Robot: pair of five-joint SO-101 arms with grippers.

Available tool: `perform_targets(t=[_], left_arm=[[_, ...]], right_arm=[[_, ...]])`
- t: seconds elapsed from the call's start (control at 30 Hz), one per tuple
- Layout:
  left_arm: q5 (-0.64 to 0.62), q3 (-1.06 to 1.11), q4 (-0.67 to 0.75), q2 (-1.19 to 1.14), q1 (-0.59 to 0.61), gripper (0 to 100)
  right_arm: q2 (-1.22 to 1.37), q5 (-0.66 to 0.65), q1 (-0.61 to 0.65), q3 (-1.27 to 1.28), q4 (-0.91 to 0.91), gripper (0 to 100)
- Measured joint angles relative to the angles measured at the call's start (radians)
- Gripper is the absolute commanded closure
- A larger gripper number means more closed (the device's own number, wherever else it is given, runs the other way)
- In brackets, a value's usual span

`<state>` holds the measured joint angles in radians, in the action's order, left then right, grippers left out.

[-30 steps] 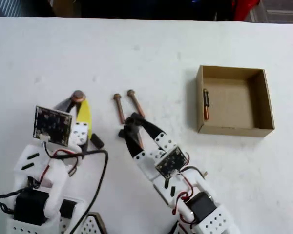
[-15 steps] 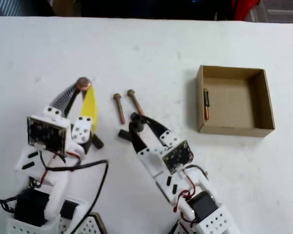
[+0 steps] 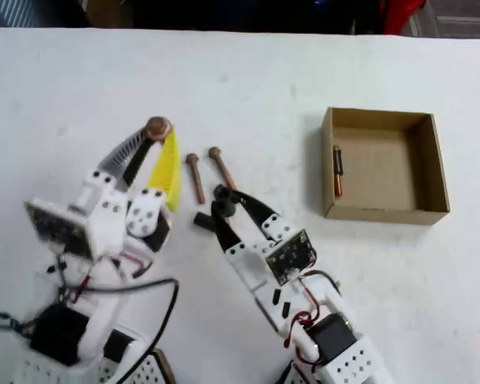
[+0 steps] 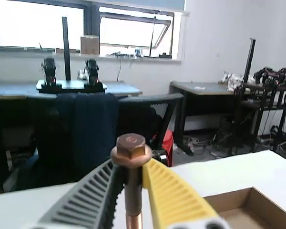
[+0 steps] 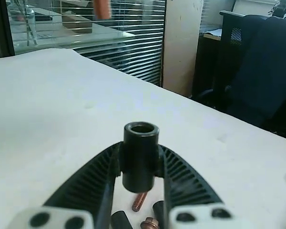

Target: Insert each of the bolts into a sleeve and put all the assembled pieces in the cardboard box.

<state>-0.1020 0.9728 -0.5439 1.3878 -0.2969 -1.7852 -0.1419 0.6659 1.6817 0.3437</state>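
My left gripper (image 3: 159, 138), with one grey and one yellow finger, is shut on a copper bolt (image 3: 157, 128) held upright, head up, above the table's left half. In the left wrist view the bolt (image 4: 130, 155) stands between the fingers. My right gripper (image 3: 223, 198), black-fingered, is shut on a black sleeve (image 5: 140, 155) with its open bore facing up. Two loose bolts (image 3: 195, 178) (image 3: 222, 167) lie just beyond it, and a spare black sleeve (image 3: 203, 221) lies beside it. The cardboard box (image 3: 432, 164) sits to the right with one assembled piece (image 3: 337, 170) along its left wall.
The white table (image 3: 288, 72) runs wide behind the arms and between the right gripper and the box. A corner of the box (image 4: 243, 207) shows in the left wrist view. Cables trail from both arm bases at the near edge.
The left arm has carried the bolt away from its base and to the right, toward the loose bolts. The right gripper has shifted slightly with the sleeve, then held still.
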Motion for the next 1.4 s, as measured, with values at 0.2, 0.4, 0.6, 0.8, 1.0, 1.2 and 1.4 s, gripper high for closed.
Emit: perform_targets(t=[0.2,0.4,0.6,0.8,1.0,1.2,1.4], left_arm=[[-0.071,-0.043,0.003,-0.144,-0.021,98],[-0.078,-0.043,0.005,-0.152,-0.117,98],[-0.080,-0.041,0.006,-0.152,-0.187,98],[-0.080,-0.012,0.006,-0.152,-0.203,98],[-0.080,0.005,0.006,-0.152,-0.207,98],[-0.080,0.061,0.080,-0.152,-0.209,98],[-0.080,0.097,0.107,-0.152,-0.209,98]], right_arm=[[0.000,0.011,-0.009,0.000,0.000,98.1],[0.000,0.095,-0.037,0.000,-0.011,98.1],[0.000,0.101,-0.037,0.000,-0.011,98.1],[0.000,0.101,-0.037,0.000,-0.011,98.1],[0.000,0.101,-0.035,0.000,-0.011,98.1],[0.000,0.101,-0.035,0.000,-0.011,98.1],[0.000,0.101,-0.037,0.000,-0.011,98.1]])
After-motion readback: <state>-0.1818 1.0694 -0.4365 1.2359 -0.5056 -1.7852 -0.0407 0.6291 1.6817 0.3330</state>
